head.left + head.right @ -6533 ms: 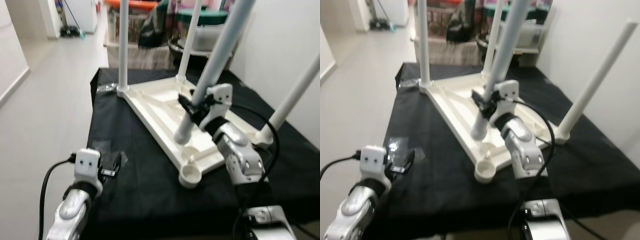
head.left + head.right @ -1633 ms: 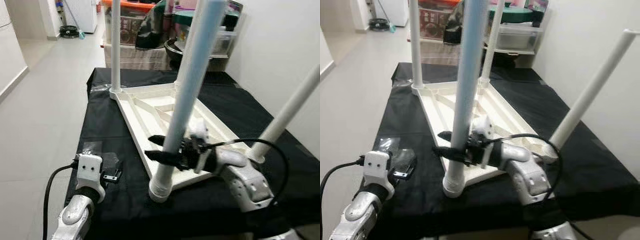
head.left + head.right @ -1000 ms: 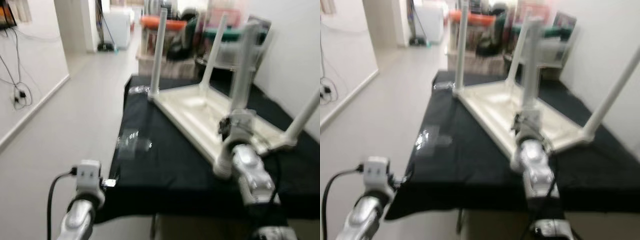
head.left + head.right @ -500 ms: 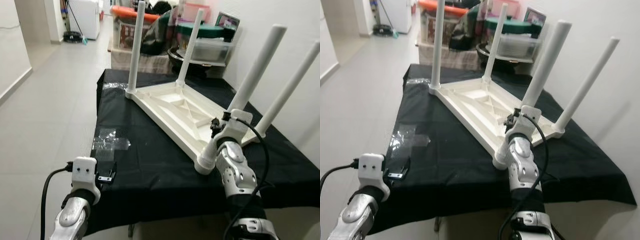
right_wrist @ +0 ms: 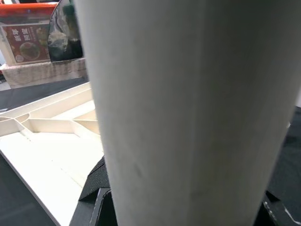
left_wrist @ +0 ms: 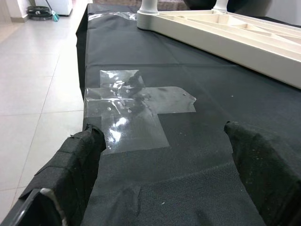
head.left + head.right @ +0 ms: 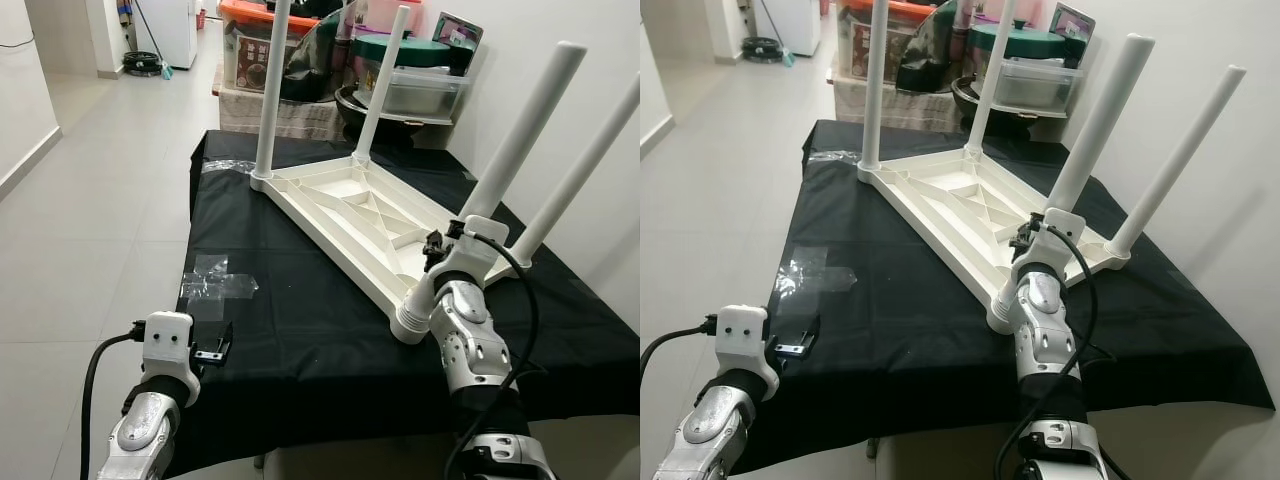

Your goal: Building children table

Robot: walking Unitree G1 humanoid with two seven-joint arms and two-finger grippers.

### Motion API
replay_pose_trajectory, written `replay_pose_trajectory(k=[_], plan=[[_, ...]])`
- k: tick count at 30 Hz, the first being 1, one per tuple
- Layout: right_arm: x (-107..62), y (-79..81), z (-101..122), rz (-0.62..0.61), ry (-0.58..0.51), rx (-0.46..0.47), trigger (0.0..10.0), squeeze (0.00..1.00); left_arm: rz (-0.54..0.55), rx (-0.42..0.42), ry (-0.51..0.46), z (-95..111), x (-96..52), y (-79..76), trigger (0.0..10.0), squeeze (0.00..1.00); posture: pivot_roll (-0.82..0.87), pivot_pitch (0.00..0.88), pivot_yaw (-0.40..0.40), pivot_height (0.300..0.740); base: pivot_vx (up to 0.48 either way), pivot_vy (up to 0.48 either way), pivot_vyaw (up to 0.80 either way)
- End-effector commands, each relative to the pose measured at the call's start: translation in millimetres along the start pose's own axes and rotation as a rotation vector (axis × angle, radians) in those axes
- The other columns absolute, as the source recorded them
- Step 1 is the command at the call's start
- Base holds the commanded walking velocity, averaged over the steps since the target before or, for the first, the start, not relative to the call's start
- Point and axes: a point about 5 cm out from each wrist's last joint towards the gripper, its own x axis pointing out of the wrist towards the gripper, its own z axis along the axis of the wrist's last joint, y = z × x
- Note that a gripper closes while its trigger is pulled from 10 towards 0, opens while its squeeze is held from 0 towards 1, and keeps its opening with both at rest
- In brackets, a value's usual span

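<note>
- The children's table [image 7: 350,215], white plastic, lies upside down on a bench [image 7: 290,330] draped in black cloth, filling the centre and upper right of the left eye view.
- Four white legs rise from its corners: two at the far end near the top centre of the frame, two at the near end slanting toward the upper right.
- The nearest leg [image 7: 520,140] stands seated in the corner socket [image 7: 412,322] at the lower centre-right.
- The right end effector [image 7: 437,250] is clasped around that nearest leg low on its shaft, just above the socket; in the right wrist view the pale leg [image 5: 188,113] sits between the black fingers [image 5: 96,181].
- The left end effector [image 7: 212,348] hovers at the lower left, over the bench's near edge, its fingers [image 6: 77,162] spread apart and holding nothing.
- A patch of clear tape [image 6: 136,106] is stuck to the cloth just ahead of the left end effector.
- Storage bins [image 7: 415,75] and bags are stacked behind the bench at the top of the frame; grey floor tiles [image 7: 90,200] run along the left.
</note>
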Motion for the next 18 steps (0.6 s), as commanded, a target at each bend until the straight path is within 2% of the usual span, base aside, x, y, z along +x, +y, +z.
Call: replay_pose_trajectory(k=[1,18], plan=[[-8.6,-19.9,-49,-0.091,0.221,0.019,10.0,0.0,-0.009,0.013,0.011,-2,1.2,0.2,10.0,0.0,0.03,0.0,-0.109,0.74,0.0,0.0,0.0],[-9.7,-6.8,-33,-0.025,0.143,-0.012,10.0,0.0,-0.012,0.022,0.01,-2,2.4,0.7,10.0,0.0,0.03,0.0,-0.107,0.74,0.0,0.0,0.0]])
